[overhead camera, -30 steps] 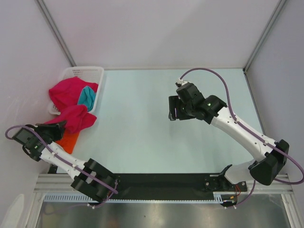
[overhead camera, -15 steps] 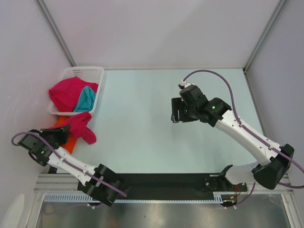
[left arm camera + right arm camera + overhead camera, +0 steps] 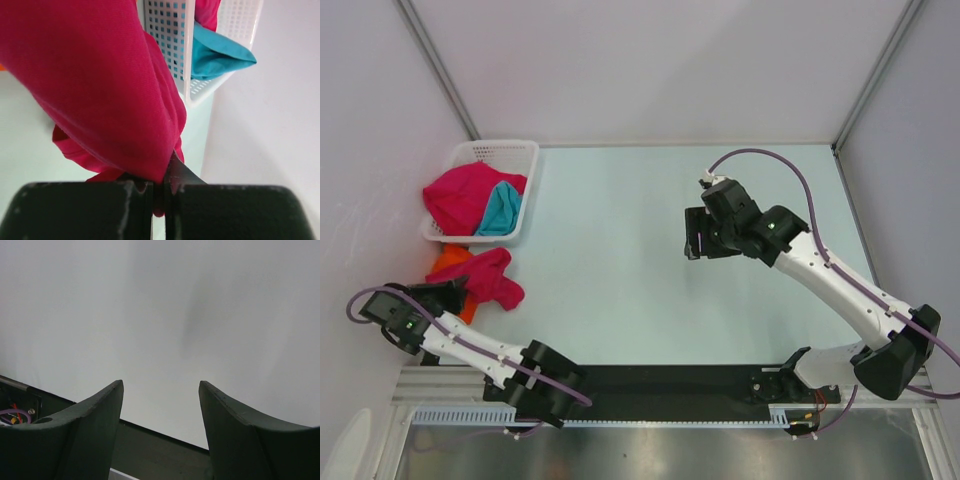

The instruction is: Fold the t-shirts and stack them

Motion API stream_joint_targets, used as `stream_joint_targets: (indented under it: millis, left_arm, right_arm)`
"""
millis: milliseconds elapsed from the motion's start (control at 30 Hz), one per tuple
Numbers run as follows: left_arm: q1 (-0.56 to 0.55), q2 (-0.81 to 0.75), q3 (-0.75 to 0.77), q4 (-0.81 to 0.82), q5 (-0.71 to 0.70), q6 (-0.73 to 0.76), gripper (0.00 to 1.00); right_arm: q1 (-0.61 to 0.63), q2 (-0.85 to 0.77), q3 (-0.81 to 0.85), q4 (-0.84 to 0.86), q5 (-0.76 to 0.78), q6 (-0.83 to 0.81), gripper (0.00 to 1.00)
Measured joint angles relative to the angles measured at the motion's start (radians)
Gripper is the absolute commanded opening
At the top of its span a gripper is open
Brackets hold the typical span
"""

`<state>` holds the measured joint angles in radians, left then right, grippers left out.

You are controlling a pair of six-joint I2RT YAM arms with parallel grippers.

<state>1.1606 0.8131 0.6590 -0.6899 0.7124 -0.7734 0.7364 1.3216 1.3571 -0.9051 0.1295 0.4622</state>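
Red shirt point(image 3: 488, 277) now lower left of frame, dragged clear of basket point(image 3: 520, 152) toward near edge, bunched, partly over orange shirt point(image 3: 445, 262). Left gripper point(image 3: 159, 189) pinches its edge, jaws pressed together on cloth. Other red shirt point(image 3: 460, 195) and teal shirt point(image 3: 502, 210) unmoved in basket. Right gripper point(image 3: 160, 405) spread, empty, mid-frame, barely shifted. Judgement: one shirt pulled out; spreading and folding not begun.

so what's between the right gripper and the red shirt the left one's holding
Nothing but bare table, as the top view shows, from the open right gripper to the crimson t-shirt in the shut left gripper.
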Motion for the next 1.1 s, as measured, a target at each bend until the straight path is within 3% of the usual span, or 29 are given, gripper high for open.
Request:
stream_joint_targets:
  millis: [500,533,667,733,800,833,933,1100]
  left_arm:
    - [0.111,0.088,0.024,-0.017,-0.086,0.041,0.01]
    - [0.116,0.098,0.022,-0.014,-0.088,0.041,0.04]
    - [0.130,0.112,0.014,0.007,-0.089,0.042,0.47]
    - [0.135,0.118,0.012,0.024,-0.089,0.049,0.54]
    - [0.138,0.122,0.012,0.039,-0.082,0.045,0.68]
    - [0.138,0.123,0.012,0.046,-0.077,0.047,0.69]
    - [0.138,0.121,0.012,0.080,-0.044,0.038,0.85]
    - [0.136,0.077,0.005,0.175,0.034,-0.015,0.90]
  right_arm:
    - [-0.077,0.005,0.000,0.005,-0.048,-0.047,0.67]
    - [-0.077,0.010,0.001,0.006,-0.052,-0.049,0.67]
    - [-0.078,0.039,0.002,0.015,-0.070,-0.056,0.67]
    - [-0.078,0.053,0.003,0.019,-0.076,-0.057,0.67]
    - [-0.078,0.065,0.003,0.021,-0.084,-0.062,0.67]
    - [-0.079,0.069,0.003,0.021,-0.086,-0.064,0.67]
    - [-0.082,0.076,0.003,0.022,-0.092,-0.071,0.67]
    - [-0.089,0.081,0.008,0.022,-0.095,-0.079,0.67]
